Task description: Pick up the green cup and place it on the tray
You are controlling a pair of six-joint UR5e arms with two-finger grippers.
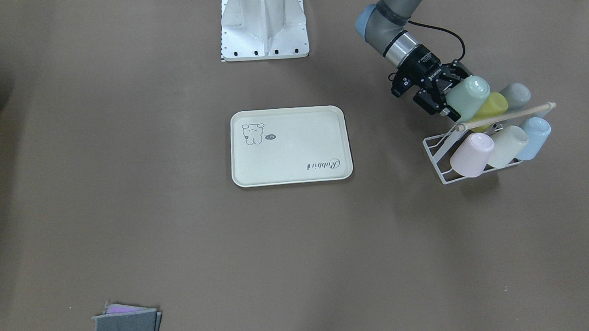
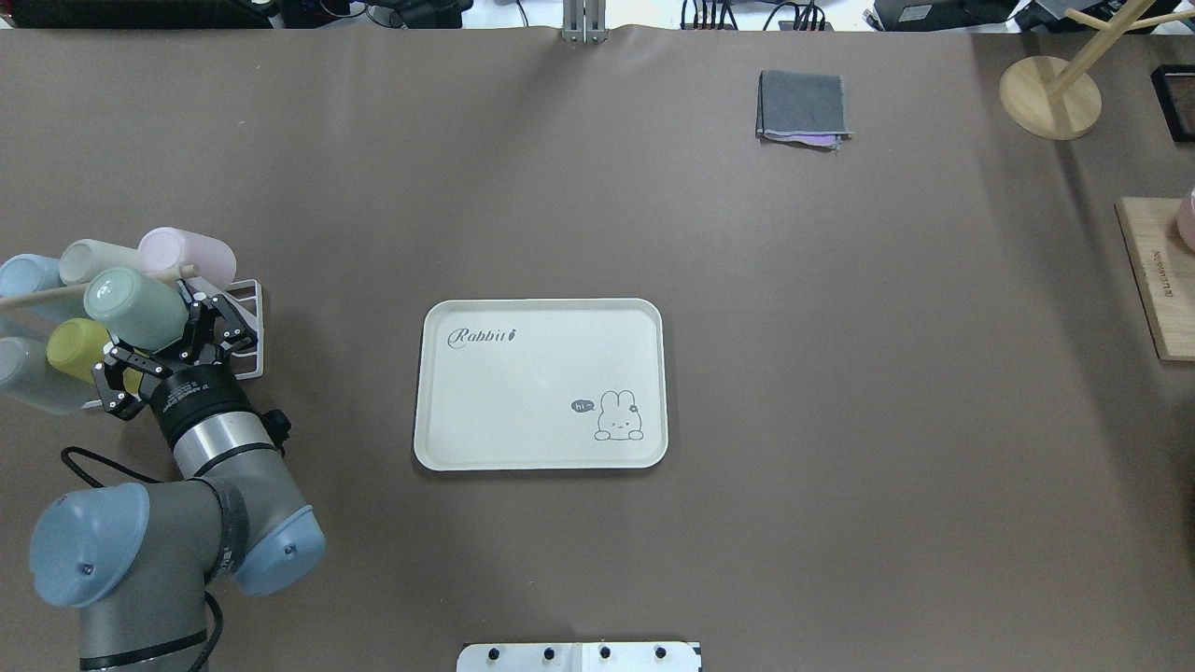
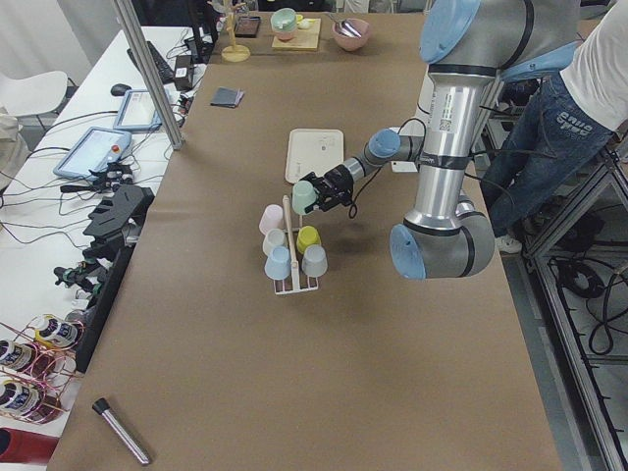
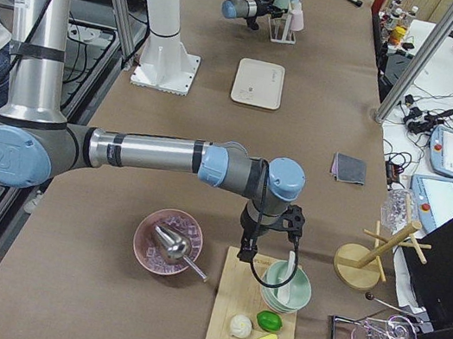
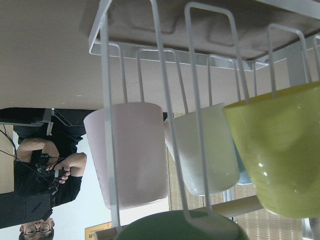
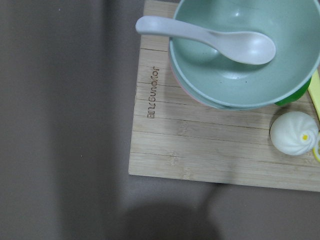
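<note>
The green cup [image 1: 468, 98] is a pale mint tumbler turned upside down, at the near end of a white wire cup rack [image 1: 435, 152]. The fingers stand on either side of the cup near its mouth and appear shut on it. The cup sits out of line with the other racked cups, slightly raised. In the overhead view the cup [image 2: 135, 308] lies between the left gripper's [image 2: 154, 331] fingers. The cream tray [image 1: 289, 151] with "Rabbit" lettering lies flat at mid-table, also in the overhead view [image 2: 532, 392]. My right gripper [image 4: 273, 230] hovers over a wooden board far away; it is wide open.
The rack also holds a yellow-green cup [image 1: 491, 109], a grey-green cup [image 1: 516, 95], and pink [image 1: 470, 155], cream [image 1: 507, 146] and blue [image 1: 534, 135] cups, under a wooden rod [image 1: 506, 116]. A folded grey cloth [image 2: 803, 107] lies beyond the tray. The robot's base plate [image 1: 263, 27] stands behind the tray.
</note>
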